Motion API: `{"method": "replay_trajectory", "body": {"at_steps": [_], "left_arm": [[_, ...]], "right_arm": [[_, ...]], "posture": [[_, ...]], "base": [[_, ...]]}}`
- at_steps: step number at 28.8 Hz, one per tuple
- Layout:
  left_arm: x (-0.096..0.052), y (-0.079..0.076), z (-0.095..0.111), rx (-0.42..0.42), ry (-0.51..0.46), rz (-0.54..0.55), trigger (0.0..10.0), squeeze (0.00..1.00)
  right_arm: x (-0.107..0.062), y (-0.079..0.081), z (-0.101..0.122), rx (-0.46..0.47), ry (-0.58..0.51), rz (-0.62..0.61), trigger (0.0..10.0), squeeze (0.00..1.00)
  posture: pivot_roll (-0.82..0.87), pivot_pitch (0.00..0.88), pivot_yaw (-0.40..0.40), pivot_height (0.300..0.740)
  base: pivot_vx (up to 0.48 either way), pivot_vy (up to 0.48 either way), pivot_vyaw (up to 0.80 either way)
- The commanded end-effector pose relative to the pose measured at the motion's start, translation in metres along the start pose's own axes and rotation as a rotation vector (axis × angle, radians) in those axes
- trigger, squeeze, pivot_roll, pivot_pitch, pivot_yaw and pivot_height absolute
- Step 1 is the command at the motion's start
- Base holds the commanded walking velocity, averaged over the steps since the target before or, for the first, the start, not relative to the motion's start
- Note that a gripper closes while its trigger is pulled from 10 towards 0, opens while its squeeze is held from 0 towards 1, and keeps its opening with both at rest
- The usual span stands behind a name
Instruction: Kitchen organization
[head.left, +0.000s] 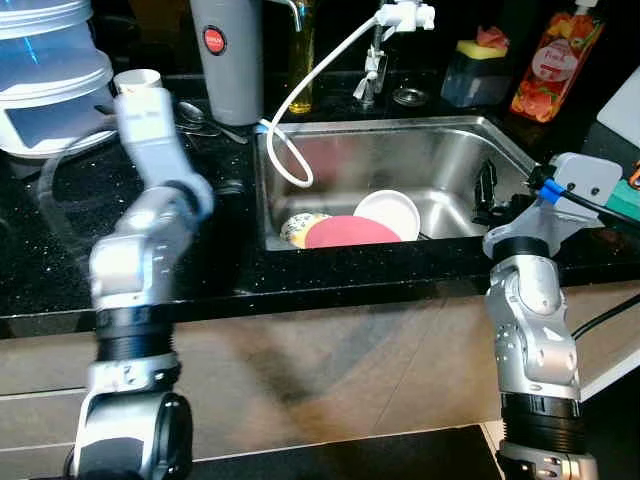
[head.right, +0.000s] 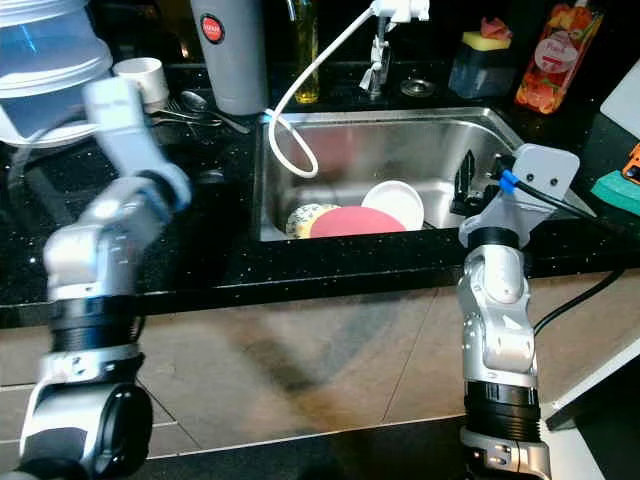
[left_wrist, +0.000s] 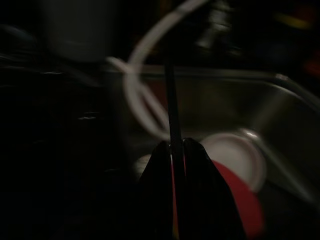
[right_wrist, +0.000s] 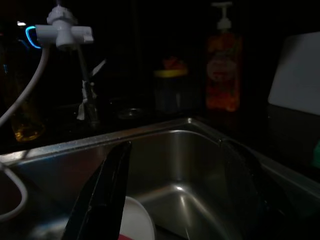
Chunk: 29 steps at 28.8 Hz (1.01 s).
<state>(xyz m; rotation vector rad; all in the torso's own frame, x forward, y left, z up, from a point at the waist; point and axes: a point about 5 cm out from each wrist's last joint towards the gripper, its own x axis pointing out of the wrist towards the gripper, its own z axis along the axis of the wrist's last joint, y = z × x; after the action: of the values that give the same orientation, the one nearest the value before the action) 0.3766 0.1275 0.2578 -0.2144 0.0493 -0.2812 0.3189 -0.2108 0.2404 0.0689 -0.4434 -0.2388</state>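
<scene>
From the head views the right hand (head.left: 487, 190) is hanging over the sink's (head.left: 500, 135) right rim to the right of the red plate (head.left: 350, 232) and white bowl (head.left: 389, 212), while its wrist view is showing fingers (right_wrist: 102, 195) apart and the left wrist view fingers (left_wrist: 175, 195) pressed together, so descending slowly should be helping it seat a plate cleanly.

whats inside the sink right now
In the sink lie a red plate, a white bowl behind it and a patterned dish beside it; the red plate covers part of both. A white hose loops in.
</scene>
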Motion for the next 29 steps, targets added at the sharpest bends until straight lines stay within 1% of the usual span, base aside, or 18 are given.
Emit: {"method": "replay_trajectory", "body": {"at_steps": [1,2,3,4,6,8,10,12,13,15,16,17,18,21,25,26,27,29], "left_arm": [[0.013,-0.016,-0.006,0.048,0.019,-0.083,10.0,0.00],[0.013,-0.016,-0.006,0.048,0.019,-0.083,10.0,0.00],[0.028,-0.029,-0.012,0.109,0.035,-0.138,10.0,0.00],[0.033,-0.034,-0.014,0.139,0.041,-0.150,10.0,0.00],[0.037,-0.036,-0.016,0.157,0.044,-0.157,10.0,0.00],[0.043,-0.047,-0.015,0.188,0.024,-0.196,10.0,0.00],[0.048,-0.055,-0.012,0.224,-0.008,-0.224,10.0,0.47],[0.049,-0.056,-0.011,0.228,-0.016,-0.236,10.0,0.47],[0.050,-0.058,-0.007,0.238,-0.041,-0.242,10.0,1.00],[0.048,-0.063,0.006,0.245,-0.131,-0.273,10.0,1.00],[0.047,-0.064,0.017,0.266,-0.210,-0.275,10.0,1.00],[0.047,-0.064,0.017,0.266,-0.210,-0.275,10.0,1.00],[0.044,-0.064,0.025,0.290,-0.270,-0.279,10.0,0.00],[0.038,-0.058,0.032,0.303,-0.333,-0.270,10.0,0.00],[0.033,-0.054,0.036,0.298,-0.375,-0.277,10.0,0.00],[0.021,-0.051,0.035,0.318,-0.399,-0.283,10.0,0.00],[0.021,-0.051,0.035,0.318,-0.399,-0.283,10.0,0.00],[0.012,-0.049,0.032,0.327,-0.417,-0.281,10.0,0.00]], "right_arm": [[0.000,0.000,0.003,-0.008,-0.004,0.000,10.0,0.00],[0.000,0.000,0.003,-0.008,-0.004,0.000,10.0,0.00],[0.000,0.000,0.004,-0.010,-0.007,0.001,10.0,0.00],[0.000,0.000,0.004,-0.010,-0.008,0.001,10.0,0.00],[0.000,0.000,0.005,-0.011,-0.009,0.001,10.0,0.00],[0.000,0.000,0.006,-0.011,-0.013,0.000,10.0,0.00],[-0.001,0.000,0.007,-0.011,-0.018,-0.002,10.0,0.00],[-0.001,0.000,0.008,-0.011,-0.019,-0.003,10.0,0.00],[-0.002,0.000,0.009,-0.012,-0.021,-0.006,10.0,0.00],[-0.003,-0.001,0.010,-0.012,-0.025,-0.011,10.0,0.00],[-0.004,-0.002,0.011,-0.013,-0.027,-0.013,10.0,0.00],[-0.004,-0.002,0.011,-0.013,-0.027,-0.013,10.0,0.00],[-0.004,-0.003,0.011,-0.013,-0.026,-0.013,10.0,0.00],[-0.003,-0.001,0.011,-0.011,-0.026,-0.005,10.0,0.00],[-0.002,0.001,0.012,-0.009,-0.030,0.003,10.0,0.00],[-0.002,0.002,0.013,-0.005,-0.034,0.007,10.0,0.00],[-0.002,0.002,0.013,-0.005,-0.034,0.007,10.0,0.00],[-0.001,0.004,0.013,-0.001,-0.034,0.012,10.0,0.00]], "posture": [[0.10,0.056,0.018,0.740],[0.10,0.056,0.018,0.740],[0.09,0.059,0.018,0.740],[0.09,0.059,0.018,0.740],[0.09,0.059,0.018,0.740],[0.07,0.065,0.030,0.740],[0.06,0.067,0.035,0.740],[0.06,0.067,0.035,0.740],[0.05,0.069,0.040,0.740],[0.05,0.072,0.042,0.740],[0.05,0.072,0.041,0.740],[0.05,0.072,0.041,0.740],[0.05,0.072,0.041,0.740],[0.05,0.072,0.041,0.740],[0.07,0.079,0.034,0.740],[0.07,0.081,0.033,0.740],[0.07,0.081,0.033,0.740],[0.07,0.080,0.033,0.740]], "base": [[0.000,0.000,0.00],[0.000,0.000,0.00],[0.000,0.000,0.00],[0.000,0.000,0.00],[0.000,0.000,0.00],[0.000,0.000,0.00],[0.000,0.000,0.00],[0.000,0.000,0.00],[0.000,0.000,0.00],[0.000,0.000,0.00],[0.000,0.000,0.00],[0.000,0.000,0.00],[0.000,0.000,0.00],[0.000,0.000,0.00],[0.000,0.000,0.00],[0.000,0.000,0.00],[0.000,0.000,0.00],[0.000,0.000,0.00]]}}
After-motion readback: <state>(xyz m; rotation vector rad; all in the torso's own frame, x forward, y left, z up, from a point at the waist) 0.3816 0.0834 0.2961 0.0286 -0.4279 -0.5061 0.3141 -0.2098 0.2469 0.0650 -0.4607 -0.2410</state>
